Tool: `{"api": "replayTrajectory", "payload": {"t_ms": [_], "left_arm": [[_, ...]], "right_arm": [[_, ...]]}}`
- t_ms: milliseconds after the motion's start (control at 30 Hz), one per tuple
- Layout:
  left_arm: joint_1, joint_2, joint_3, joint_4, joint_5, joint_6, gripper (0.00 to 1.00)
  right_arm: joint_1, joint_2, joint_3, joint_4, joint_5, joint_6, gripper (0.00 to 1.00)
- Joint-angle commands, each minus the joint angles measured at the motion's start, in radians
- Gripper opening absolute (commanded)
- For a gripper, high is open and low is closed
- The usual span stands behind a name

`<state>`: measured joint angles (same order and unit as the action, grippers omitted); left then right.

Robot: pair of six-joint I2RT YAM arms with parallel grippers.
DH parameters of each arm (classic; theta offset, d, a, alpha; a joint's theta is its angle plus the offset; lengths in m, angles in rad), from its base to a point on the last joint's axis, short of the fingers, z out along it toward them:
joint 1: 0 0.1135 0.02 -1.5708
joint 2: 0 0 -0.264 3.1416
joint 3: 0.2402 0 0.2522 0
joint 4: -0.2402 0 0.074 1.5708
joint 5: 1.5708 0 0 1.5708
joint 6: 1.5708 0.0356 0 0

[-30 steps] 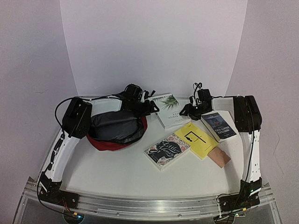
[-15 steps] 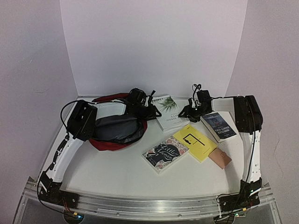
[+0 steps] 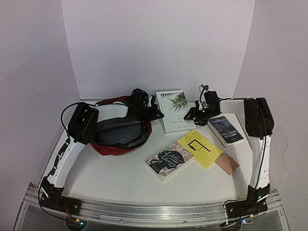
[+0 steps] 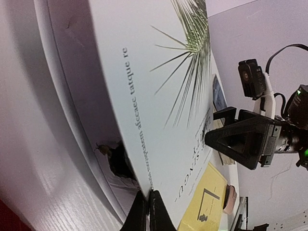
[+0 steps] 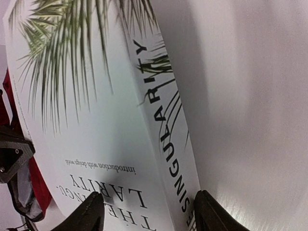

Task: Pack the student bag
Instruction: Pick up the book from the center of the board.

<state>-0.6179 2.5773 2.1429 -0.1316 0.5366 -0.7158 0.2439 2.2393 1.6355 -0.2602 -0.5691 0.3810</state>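
The student bag [image 3: 109, 148], dark red with a grey lining, lies open at the left of the table. Beside its mouth a white book with a palm leaf on its cover [image 3: 174, 108] is tilted up. My left gripper [image 3: 155, 113] is shut on the thin left edge of that book [image 4: 159, 96], jaws pinched together [image 4: 147, 197]. My right gripper [image 3: 192, 115] stands open at the book's right side [image 5: 86, 120]; one finger hangs over the cover and the other beside the spine [image 5: 149, 207].
A floral book [image 3: 170, 159], a yellow book [image 3: 201, 147], a dark blue book [image 3: 225, 129] and a tan block [image 3: 226, 164] lie on the right half of the table [image 3: 120, 178]. White walls close in at the back and sides.
My left gripper closed on the white book's left edge, and the book's far end rose and tilted. My right gripper's fingers spread wider at the spine.
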Motion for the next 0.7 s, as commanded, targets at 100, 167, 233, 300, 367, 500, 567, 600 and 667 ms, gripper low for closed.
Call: {"api": "replayTrajectory", "payload": {"t_ms": [100, 167, 233, 300, 367, 500, 567, 600, 667], "left_arm": [[-0.02, -0.178, -0.074, 0.091, 0.051, 0.041, 0.0], [-0.02, -0.224, -0.093, 0.087, 0.066, 0.053, 0.0], [-0.02, -0.263, -0.109, 0.075, 0.085, 0.067, 0.0], [-0.02, -0.293, -0.121, 0.068, 0.116, 0.075, 0.0], [-0.02, -0.323, -0.131, 0.053, 0.142, 0.083, 0.0], [-0.019, -0.377, -0.18, 0.064, 0.183, 0.079, 0.0], [-0.018, -0.402, -0.201, 0.066, 0.179, 0.078, 0.0], [-0.019, -0.409, -0.21, 0.062, 0.18, 0.076, 0.0], [-0.02, -0.43, -0.233, 0.068, 0.192, 0.075, 0.0]], "right_arm": [[-0.044, -0.152, -0.023, -0.044, -0.164, -0.026, 0.87], [-0.072, -0.177, -0.026, -0.045, -0.188, -0.042, 0.96], [-0.09, -0.203, -0.029, -0.045, -0.215, -0.068, 0.98], [-0.099, -0.218, -0.025, -0.049, -0.24, -0.091, 0.98], [-0.108, -0.222, -0.016, -0.051, -0.281, -0.108, 0.98], [-0.112, -0.206, -0.006, -0.052, -0.365, -0.116, 0.98], [-0.112, -0.195, -0.007, -0.05, -0.408, -0.114, 0.98], [-0.113, -0.19, -0.01, -0.051, -0.428, -0.113, 0.98], [-0.113, -0.191, -0.024, -0.048, -0.483, -0.114, 0.98]]}}
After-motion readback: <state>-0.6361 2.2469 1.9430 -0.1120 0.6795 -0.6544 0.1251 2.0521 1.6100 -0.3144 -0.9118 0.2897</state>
